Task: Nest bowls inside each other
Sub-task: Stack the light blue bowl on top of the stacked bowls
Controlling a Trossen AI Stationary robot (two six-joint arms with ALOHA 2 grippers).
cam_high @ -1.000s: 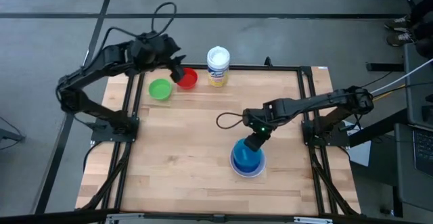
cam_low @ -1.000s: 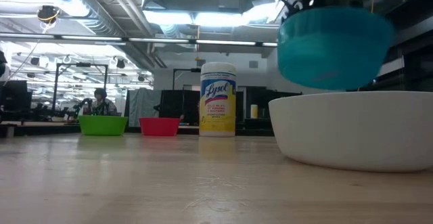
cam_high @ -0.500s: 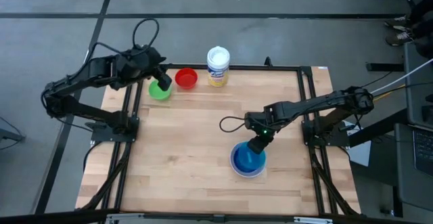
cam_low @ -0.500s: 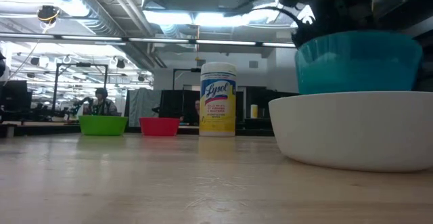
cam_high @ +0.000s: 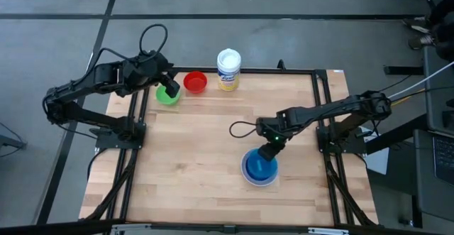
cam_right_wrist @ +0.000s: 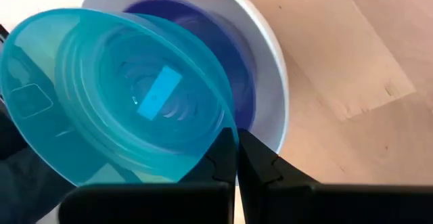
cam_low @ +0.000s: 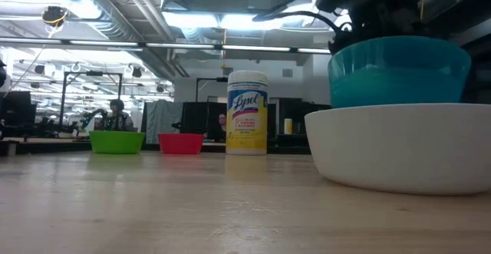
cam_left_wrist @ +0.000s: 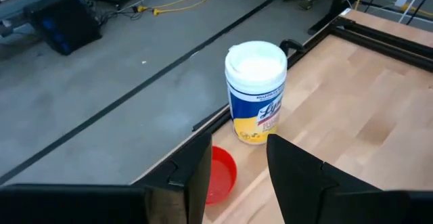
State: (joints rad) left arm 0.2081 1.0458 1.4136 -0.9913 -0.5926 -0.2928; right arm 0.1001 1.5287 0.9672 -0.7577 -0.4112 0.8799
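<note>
On the table (cam_high: 206, 157), the white bowl (cam_low: 399, 146) holds the dark blue bowl (cam_right_wrist: 203, 28); the right pincer (cam_right_wrist: 237, 158) pinches the cyan bowl (cam_right_wrist: 122, 95) above.

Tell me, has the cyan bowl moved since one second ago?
Yes. In the low view the cyan bowl has come down toward the white bowl, which stayed put; its bottom is now hidden behind the white rim.
</note>
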